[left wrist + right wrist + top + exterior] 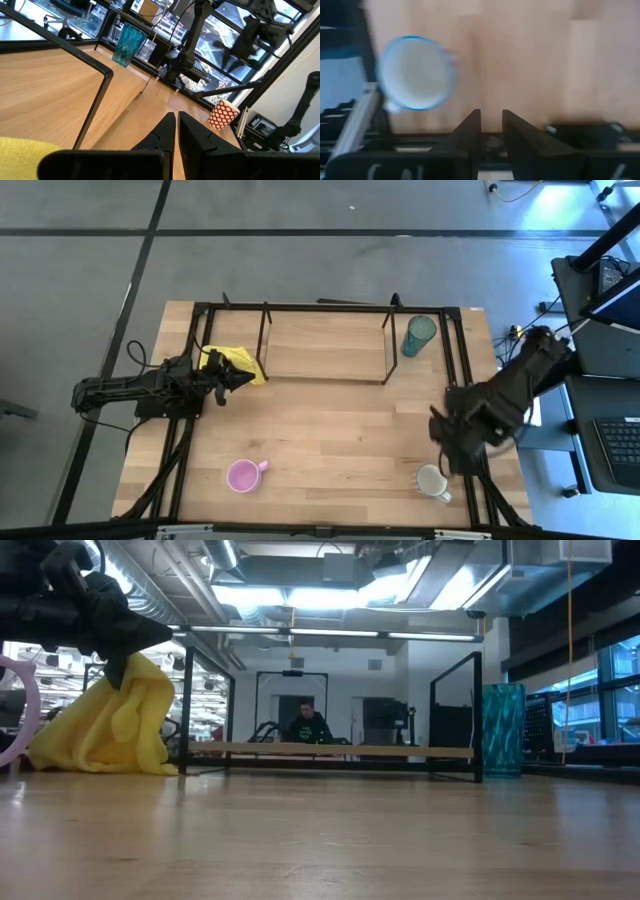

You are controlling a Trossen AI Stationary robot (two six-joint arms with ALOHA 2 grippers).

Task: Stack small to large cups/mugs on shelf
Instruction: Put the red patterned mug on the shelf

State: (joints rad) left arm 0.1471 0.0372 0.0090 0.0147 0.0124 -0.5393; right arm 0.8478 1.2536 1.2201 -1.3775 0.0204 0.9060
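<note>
The shelf (325, 345), a light board in black rods, stands at the table's far middle. The teal tumbler (420, 335) stands upright just off its right end. Near the front edge the pink mug (243, 475) sits on its base, mouth up. At the front right the white mug (432, 480) also sits mouth up, and its side shows a red pattern (223, 114). My right gripper (450, 448) points down above the bare table beside the white mug (415, 72), narrowly open and holding nothing. My left gripper (235, 375) waits at the left, level and shut.
A crumpled yellow cloth (238, 362) lies by the shelf's left end, right under my left gripper. Black frame rods (462, 370) run along the table's sides. A person (308, 725) sits in the room beyond. Bare wood lies between the two mugs and the shelf.
</note>
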